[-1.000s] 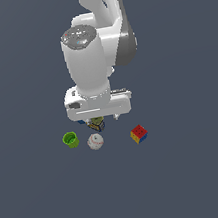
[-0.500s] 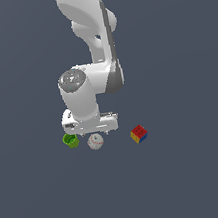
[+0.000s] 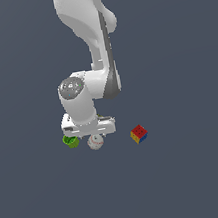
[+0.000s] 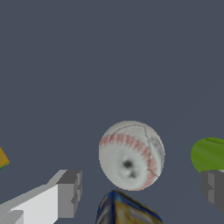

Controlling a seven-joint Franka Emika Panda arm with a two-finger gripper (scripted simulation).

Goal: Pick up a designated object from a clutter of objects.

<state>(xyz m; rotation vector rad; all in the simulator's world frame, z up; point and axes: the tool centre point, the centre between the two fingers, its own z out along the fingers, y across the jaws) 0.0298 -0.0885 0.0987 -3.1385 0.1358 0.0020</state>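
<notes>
The white baseball (image 3: 96, 142) with red stitching lies on the grey floor, and fills the middle of the wrist view (image 4: 131, 155). My gripper (image 3: 89, 134) hangs low just above and behind it. In the wrist view the gripper (image 4: 141, 189) is open and empty. Its two grey fingertips (image 4: 70, 192) stand wide apart, with the ball ahead of the gap and not touched. The green cup (image 3: 70, 141) sits right beside the ball on the exterior view's left and also shows in the wrist view (image 4: 209, 154).
The red-yellow-blue puzzle cube (image 3: 139, 133) lies apart on the exterior view's right of the ball. A blue and yellow box (image 4: 127, 210) lies close against the ball under the hand; the hand mostly hides it in the exterior view. The floor is plain dark grey.
The arm has swung toward the exterior view's left and lowered, bringing the hand from above the box down close to the baseball and cup. No object has moved.
</notes>
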